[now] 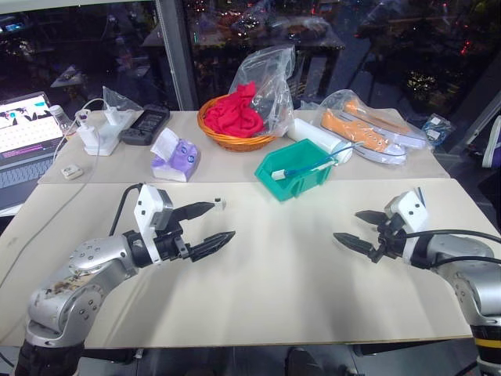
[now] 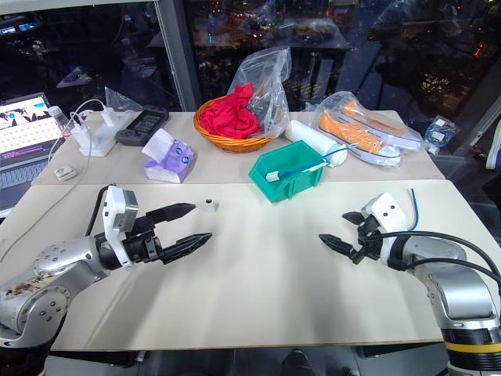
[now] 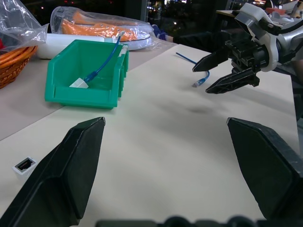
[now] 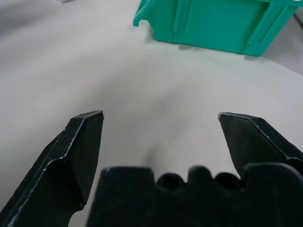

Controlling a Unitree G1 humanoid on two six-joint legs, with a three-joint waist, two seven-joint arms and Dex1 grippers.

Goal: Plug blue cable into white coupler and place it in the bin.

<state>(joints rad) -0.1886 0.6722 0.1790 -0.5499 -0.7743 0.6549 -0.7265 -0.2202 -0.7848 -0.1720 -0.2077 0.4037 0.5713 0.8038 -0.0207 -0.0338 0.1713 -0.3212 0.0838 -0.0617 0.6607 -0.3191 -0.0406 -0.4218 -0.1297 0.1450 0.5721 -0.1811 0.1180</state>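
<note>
Both hands, left (image 2: pixel 185 224) and right (image 2: pixel 335 229), gape empty over the smooth table (image 2: pixel 258 290); boxy white coupler (image 2: pixel 207 205) lies near the left.

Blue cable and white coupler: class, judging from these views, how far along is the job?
Done: one cable with a white end piece lies in the bin, seemingly joined. In hand: nothing; the left pincer and right pincer are both open and empty. Left: a loose white coupler lies near the left pincer and a loose blue cable beside the right; they need plugging and binning.
</note>
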